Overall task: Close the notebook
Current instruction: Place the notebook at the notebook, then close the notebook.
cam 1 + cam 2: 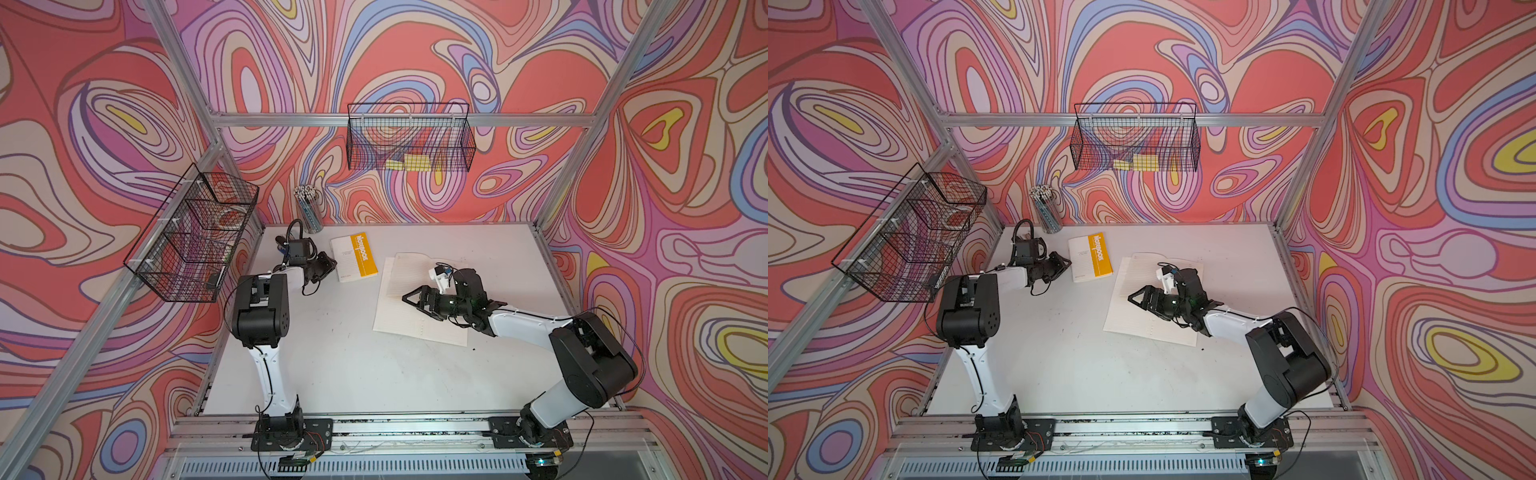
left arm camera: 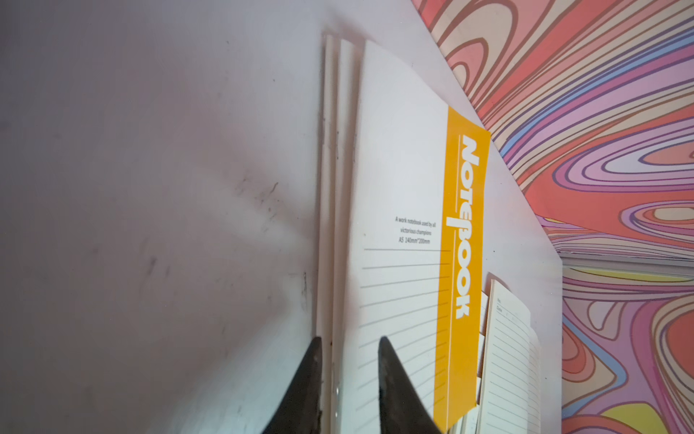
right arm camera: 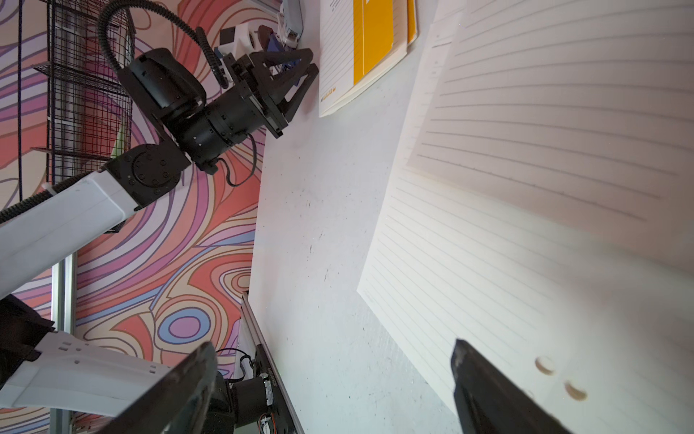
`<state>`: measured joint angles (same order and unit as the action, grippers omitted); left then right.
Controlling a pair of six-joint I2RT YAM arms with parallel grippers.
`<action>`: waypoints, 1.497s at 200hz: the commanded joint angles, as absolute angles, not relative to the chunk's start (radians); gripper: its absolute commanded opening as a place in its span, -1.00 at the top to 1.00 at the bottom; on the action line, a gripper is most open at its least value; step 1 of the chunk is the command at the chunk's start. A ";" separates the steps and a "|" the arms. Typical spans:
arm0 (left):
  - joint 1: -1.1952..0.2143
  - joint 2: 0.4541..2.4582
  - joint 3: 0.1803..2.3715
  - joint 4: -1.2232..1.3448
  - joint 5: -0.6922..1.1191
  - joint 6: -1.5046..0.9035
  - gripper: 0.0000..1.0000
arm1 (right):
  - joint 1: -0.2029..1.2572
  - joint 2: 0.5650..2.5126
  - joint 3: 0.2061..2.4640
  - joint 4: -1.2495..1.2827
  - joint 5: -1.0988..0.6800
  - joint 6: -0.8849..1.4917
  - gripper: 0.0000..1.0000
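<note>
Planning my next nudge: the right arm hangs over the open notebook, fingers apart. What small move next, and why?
Probably lower the right gripper toward the near half of the open notebook, at the edge just ahead of it, to slip a finger under. The fingers are wide apart and hold nothing, and both lined halves lie spread on the table.

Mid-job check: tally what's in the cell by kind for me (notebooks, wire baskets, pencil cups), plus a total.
Notebooks: 4, open lined notebook and stack of three with the yellow-striped notebook on top
Wire baskets: 2, back-wall basket and side-wall basket
Pencil cup: 1
Total: 7
</note>
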<state>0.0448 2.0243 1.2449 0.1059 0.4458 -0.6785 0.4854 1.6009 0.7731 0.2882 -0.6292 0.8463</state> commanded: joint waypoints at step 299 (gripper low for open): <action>-0.508 1.879 0.559 1.320 0.407 -1.381 0.20 | 0.140 1.529 0.783 0.102 -0.658 0.654 -0.97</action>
<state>-0.4980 1.8477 0.5529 1.0798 0.4526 -1.2819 0.1493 1.5101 0.7990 0.0429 -0.6655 0.6628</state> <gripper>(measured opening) 0.403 0.984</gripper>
